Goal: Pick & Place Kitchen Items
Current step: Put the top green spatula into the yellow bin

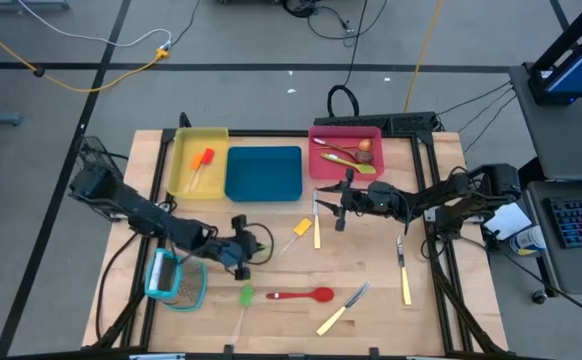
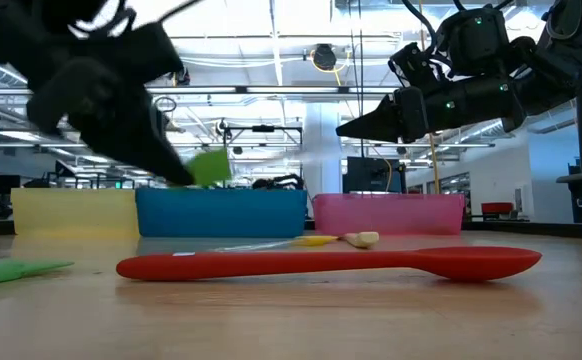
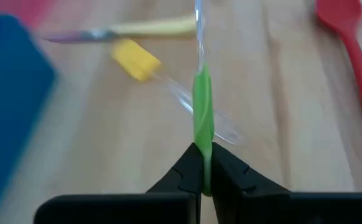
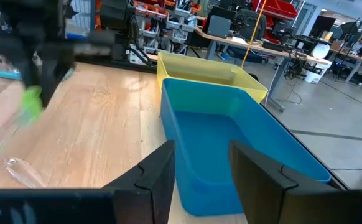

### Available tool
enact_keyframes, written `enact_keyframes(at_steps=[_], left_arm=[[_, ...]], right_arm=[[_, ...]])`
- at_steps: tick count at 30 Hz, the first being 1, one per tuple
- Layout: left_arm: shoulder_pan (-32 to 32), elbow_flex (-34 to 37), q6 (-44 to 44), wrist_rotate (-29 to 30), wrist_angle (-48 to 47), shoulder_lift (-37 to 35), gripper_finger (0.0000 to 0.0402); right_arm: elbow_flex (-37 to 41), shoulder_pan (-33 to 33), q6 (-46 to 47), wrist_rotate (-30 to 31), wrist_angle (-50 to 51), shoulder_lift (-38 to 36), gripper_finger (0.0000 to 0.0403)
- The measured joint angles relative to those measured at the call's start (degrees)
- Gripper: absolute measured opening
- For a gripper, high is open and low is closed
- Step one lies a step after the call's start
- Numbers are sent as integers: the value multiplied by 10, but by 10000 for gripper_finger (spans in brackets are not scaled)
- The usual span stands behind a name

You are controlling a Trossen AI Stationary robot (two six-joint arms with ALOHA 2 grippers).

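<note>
Two arms were over the counter (image 1: 271,250). The left gripper (image 3: 204,177) had its jaws closed on a green spatula (image 3: 203,115), pinching the green head edge-on while the clear handle stuck out ahead. In the low view the spatula hung off the counter, in front of the blue tray (image 1: 264,172). The right gripper (image 4: 201,171) hovered near the blue tray with its jaws open and empty.

Risks:
- The pinch sat on the thin rubbery blade, so the spatula could twist or slip out on a fast swing.
- The long clear handle could catch the blue tray's wall on the way in, levering the spatula loose.
- Both arms were near the blue tray, so a collision was possible if the right arm did not clear.

A yellow spatula (image 3: 136,60) and a red spoon (image 1: 299,295) lay on the counter near the blue tray, unpicked.
</note>
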State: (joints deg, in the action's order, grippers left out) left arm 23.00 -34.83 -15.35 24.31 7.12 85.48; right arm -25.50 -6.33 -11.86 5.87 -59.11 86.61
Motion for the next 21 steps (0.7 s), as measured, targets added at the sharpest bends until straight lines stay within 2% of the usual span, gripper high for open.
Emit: enact_keyframes(at_steps=[5,9,13,17,21], left_arm=[[-4,-1,-40,54,-94,-101,10],[-12,-1,-114,155,-220,-182,21],[-37,-1,-216,226,-344,-250,8],[-79,-1,-310,254,-468,-304,17],[-139,-1,-389,250,-590,-334,19]], right_arm=[[0,0,1,0,0,0,142],[0,0,2,0,0,0,142],[0,0,2,0,0,0,142],[0,0,2,0,1,0,142],[0,0,2,0,2,0,142]])
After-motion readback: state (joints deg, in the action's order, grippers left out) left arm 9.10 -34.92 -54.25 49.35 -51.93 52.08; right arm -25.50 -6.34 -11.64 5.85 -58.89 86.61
